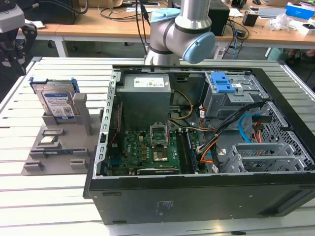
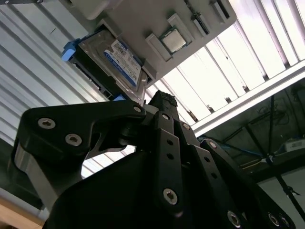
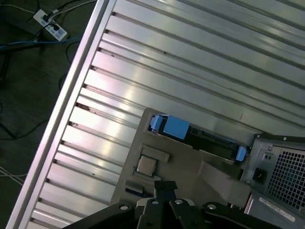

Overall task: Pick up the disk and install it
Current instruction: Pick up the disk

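The disk (image 1: pixel 58 101) stands on edge in a slot of the grey holder (image 1: pixel 83 114), label facing outward, blue carrier bracket framing its sides. The holder lies flat on the slatted metal counter (image 1: pixel 49 206), toward the exterior view's left. The disk is seated in the holder and has not been lifted.

In the second wrist view the disk (image 2: pixel 119 59) shows its blue-and-white label. In the first wrist view the disk (image 3: pixel 200 139) shows edge-on, with blue bracket ends at both corners.

A small square chip (image 1: pixel 47 139) sits in a recess of the same holder, near the disk but apart from it.

The hand (image 3: pixel 164 187) appears in both wrist views. It hangs over the holder, clear of the disk, touching nothing. Its fingertips look to be together, with nothing between them. In the second wrist view the hand (image 2: pixel 162 99) points toward the disk.

The open computer case (image 1: pixel 197 201) lies just beside the holder, on the exterior view's right. Inside it are a green motherboard (image 1: pixel 142 147) and a blue latch (image 1: pixel 222 82) on a grey metal cage. The arm (image 1: pixel 182 24) rises behind the case.
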`<state>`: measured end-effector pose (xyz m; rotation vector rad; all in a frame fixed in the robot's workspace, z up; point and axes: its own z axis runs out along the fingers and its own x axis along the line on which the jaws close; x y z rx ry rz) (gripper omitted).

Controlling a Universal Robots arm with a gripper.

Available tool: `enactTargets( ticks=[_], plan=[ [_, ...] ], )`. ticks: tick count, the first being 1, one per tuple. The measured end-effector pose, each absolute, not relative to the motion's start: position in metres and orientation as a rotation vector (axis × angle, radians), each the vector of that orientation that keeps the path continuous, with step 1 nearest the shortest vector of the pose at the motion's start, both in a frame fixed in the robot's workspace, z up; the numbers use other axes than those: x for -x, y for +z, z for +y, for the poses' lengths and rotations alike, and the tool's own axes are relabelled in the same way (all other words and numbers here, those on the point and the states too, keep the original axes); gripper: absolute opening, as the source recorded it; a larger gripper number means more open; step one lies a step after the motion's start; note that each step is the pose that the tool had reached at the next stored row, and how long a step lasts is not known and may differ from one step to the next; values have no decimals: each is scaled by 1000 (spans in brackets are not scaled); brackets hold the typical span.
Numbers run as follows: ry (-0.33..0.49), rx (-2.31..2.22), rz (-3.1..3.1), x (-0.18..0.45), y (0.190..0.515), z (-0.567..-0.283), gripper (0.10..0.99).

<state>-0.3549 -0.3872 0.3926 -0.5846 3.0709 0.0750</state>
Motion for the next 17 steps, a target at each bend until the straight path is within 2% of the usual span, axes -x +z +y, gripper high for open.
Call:
enactTargets(
  ticks=[17],
  plan=[
    [77,884,3003,355,393,-387,106]
  ],
)
